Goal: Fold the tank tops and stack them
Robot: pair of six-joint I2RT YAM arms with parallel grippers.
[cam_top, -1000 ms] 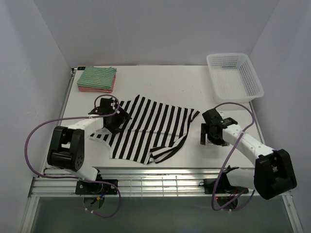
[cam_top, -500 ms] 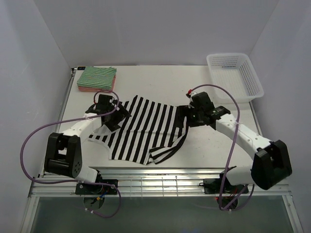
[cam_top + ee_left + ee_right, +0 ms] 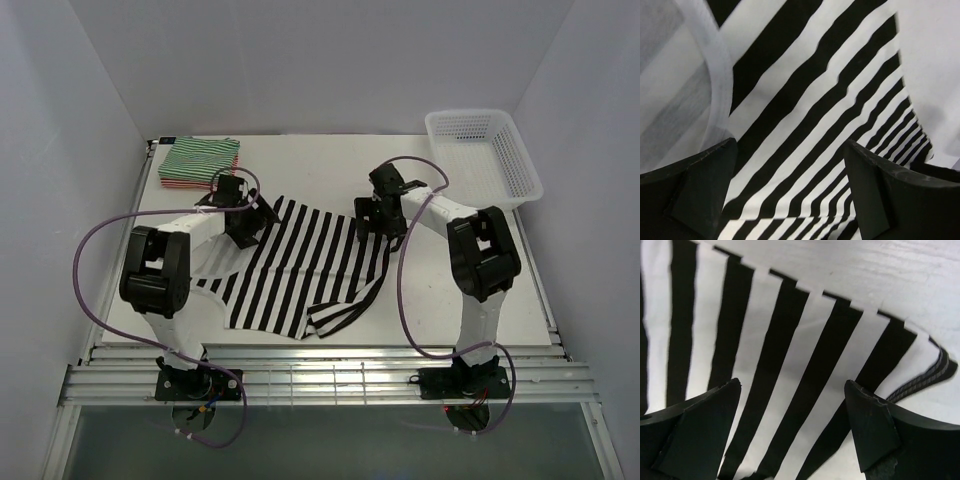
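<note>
So the surface is a flat white tabletop (image 3: 320, 165) boxed in by plain pale grey walls (image 3: 300, 60) on three sides, with a slatted metal rail (image 3: 320, 375) along the near edge. The white plastic lattice basket (image 3: 520, 150) sits in the far right corner.

The broad-striped black-and-white cloth tank top (image 3: 310, 265) lies spread out mid-table, a bit rumpled at its near edge. Far left corner has a folded stack: the thin-striped green-and-white top (image 3: 200, 157) lying on the thin-striped red-and-white one (image 3: 195, 183), only its edge peeking out.

The left gripper (image 3: 245, 215) is over the big top's far left corner and the right gripper (image 3: 375, 215) over its far right corner. Both have their jaws spread wide above the stripes, nothing pinched. Can't tell if the fingertips actually touch the cloth.
</note>
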